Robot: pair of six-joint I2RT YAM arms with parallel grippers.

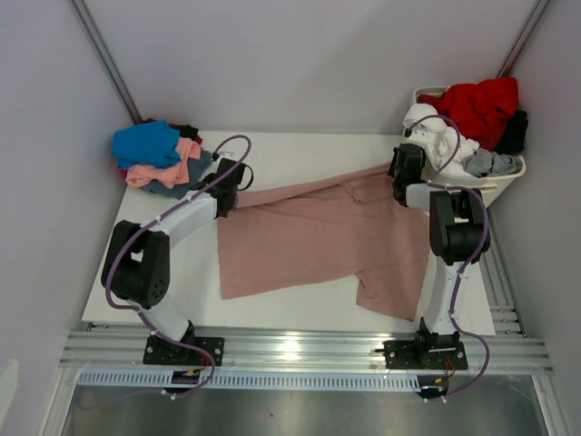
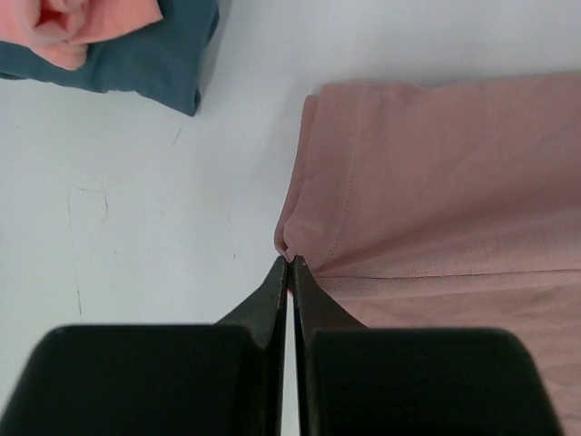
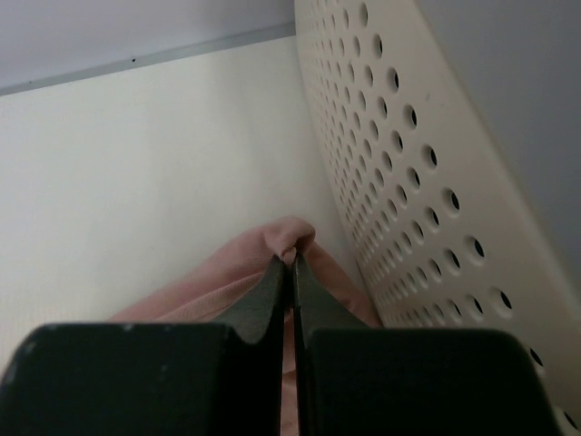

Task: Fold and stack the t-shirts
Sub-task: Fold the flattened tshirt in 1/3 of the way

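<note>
Top view: the pink tee [image 1: 318, 241] lies spread on the table [image 1: 300, 150] between the two pincers, and its far edge runs as a band from one to the other. The left pincer [image 1: 240, 200] is clamped on the tee's far left corner. The right pincer [image 1: 399, 189] is clamped on the far right corner. Beyond the left pincer and to its left sits a pile [image 1: 159, 162] of tees with a blue tee [image 1: 145, 143] on top. Just right of the right pincer stands the basket [image 1: 497, 186], with a red tee [image 1: 477, 104] and white and grey cloth heaped in it.

Left wrist view: the left pincer [image 2: 290, 263] has its jaws together, nipping a small fold at the pink tee's [image 2: 436, 173] hemmed corner. The cloth spreads ahead and to the right of the tips. Ahead and to the left, apart from the tips on the bare table [image 2: 136, 227], lie a slate tee [image 2: 136, 68] and a salmon tee [image 2: 91, 23] on top of it.

Right wrist view: the right pincer [image 3: 291, 259] has its jaws closed on a bunched tip of the pink tee [image 3: 245, 272], which trails back to the left under it. The basket's [image 3: 408, 163] perforated wall rises just right of the tips. The table [image 3: 154, 173] lies ahead and to the left.
</note>
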